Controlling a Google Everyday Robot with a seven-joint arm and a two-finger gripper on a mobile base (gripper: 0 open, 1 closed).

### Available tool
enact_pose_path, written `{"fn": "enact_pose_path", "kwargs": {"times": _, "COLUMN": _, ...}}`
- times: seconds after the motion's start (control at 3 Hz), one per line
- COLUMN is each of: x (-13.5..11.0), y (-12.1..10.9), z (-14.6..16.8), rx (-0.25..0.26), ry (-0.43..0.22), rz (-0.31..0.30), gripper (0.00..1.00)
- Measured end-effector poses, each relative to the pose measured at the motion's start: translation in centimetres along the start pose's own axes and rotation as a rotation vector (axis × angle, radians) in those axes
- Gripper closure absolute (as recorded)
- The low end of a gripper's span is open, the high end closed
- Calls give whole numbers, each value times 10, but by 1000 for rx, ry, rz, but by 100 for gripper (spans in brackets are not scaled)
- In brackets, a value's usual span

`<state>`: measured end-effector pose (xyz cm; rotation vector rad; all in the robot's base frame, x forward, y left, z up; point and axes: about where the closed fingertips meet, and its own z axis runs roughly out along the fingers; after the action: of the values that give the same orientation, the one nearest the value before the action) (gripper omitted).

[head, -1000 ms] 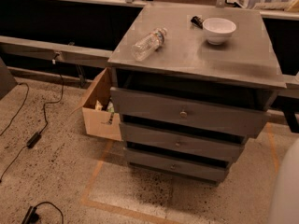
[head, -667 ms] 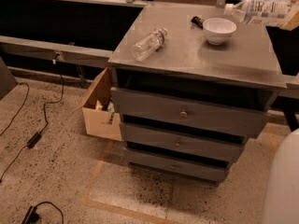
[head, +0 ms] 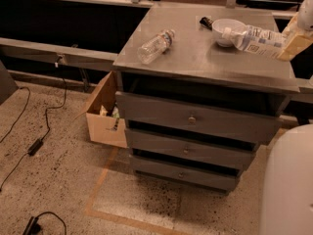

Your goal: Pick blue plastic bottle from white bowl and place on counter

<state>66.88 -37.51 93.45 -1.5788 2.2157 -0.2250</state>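
The blue plastic bottle [head: 257, 39] hangs tilted in the air over the right part of the counter [head: 195, 58], its white cap pointing left over the white bowl [head: 227, 32]. My gripper [head: 292, 43] is at the right edge of the view, shut on the bottle's base end. The bowl stands upright at the back right of the counter with nothing else seen in it.
A smaller clear bottle without a label [head: 155, 46] lies on the counter's left side. A small dark object [head: 206, 22] lies behind the bowl. The grey cabinet has three drawers [head: 190, 119]. A cardboard box [head: 105, 114] stands on the floor at its left; cables [head: 34, 146] lie further left.
The bottle, held by the gripper, has come down and to the left from the upper right corner, and now hangs low over the bowl and counter.
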Motion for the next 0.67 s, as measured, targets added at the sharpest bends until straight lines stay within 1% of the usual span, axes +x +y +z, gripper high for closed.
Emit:
{"fn": "enact_pose_path", "kwargs": {"times": 0.33, "x": -5, "y": 7, "z": 24, "rx": -60, "ry": -14, "rz": 18, "gripper": 100}}
{"fn": "enact_pose_path", "kwargs": {"times": 0.67, "x": -11, "y": 6, "z": 46, "rx": -84, "ry": -10, "rz": 16, "gripper": 81}}
